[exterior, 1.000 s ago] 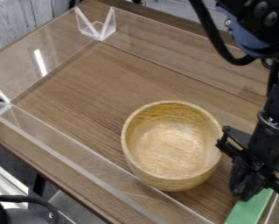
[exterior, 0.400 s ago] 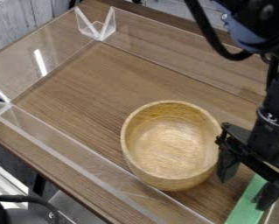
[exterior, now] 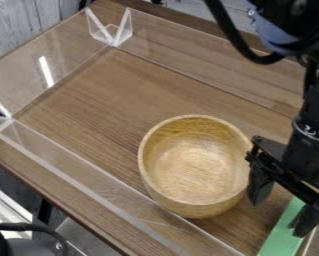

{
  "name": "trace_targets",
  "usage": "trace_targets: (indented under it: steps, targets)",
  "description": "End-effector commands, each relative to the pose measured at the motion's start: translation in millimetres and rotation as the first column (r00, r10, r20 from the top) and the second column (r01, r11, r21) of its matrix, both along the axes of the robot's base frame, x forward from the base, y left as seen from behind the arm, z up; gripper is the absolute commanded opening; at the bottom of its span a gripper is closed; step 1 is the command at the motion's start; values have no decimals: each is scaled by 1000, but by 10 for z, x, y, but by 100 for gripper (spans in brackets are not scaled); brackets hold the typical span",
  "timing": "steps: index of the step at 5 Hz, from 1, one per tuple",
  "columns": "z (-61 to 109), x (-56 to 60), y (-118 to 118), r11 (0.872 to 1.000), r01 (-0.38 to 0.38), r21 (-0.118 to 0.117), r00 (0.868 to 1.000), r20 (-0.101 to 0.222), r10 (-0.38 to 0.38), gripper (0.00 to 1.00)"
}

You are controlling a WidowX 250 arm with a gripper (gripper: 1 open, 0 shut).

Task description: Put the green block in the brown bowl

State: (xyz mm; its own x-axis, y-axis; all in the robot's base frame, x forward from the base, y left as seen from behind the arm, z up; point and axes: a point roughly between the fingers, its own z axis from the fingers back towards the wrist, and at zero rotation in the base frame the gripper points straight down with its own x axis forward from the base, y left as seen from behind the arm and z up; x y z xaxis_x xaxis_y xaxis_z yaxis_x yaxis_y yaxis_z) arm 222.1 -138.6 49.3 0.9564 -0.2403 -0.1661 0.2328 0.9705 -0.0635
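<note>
The black end effector (exterior: 286, 200) is hanging at the lower right of the view, pointing down at the counter (exterior: 108, 110), with its jaws standing wide apart. One finger (exterior: 263, 183) is sitting just beside the outer wall of the brown bowl (exterior: 197, 165); the other finger (exterior: 309, 215) is reaching down near the picture's right edge. The green block (exterior: 293, 232) is lying flat on the counter between and below those fingers, outside the bowl, running toward the bottom edge of the view; whether either finger is touching it cannot be told. The bowl is sitting upright on the wood-grain counter with nothing showing inside it. Clear plastic walls (exterior: 62, 160) are bordering the counter, and a small clear bracket (exterior: 108, 27) is standing at the far corner. Dark cables (exterior: 249, 45) are looping down from the arm above. No writing, brand or label is readable anywhere
</note>
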Motion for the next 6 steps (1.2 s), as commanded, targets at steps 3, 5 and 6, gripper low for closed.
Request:
trace_targets:
  steps: [3, 5, 6]
  targets:
    - [164, 83, -16, 999, -14, -37, 996, 90, 17, 100]
    - [-49, 68, -103, 999, -4, -50, 998, 65, 7, 100]
    - [-150, 69, -149, 999, 5, -54, 999, 49, -2, 100]
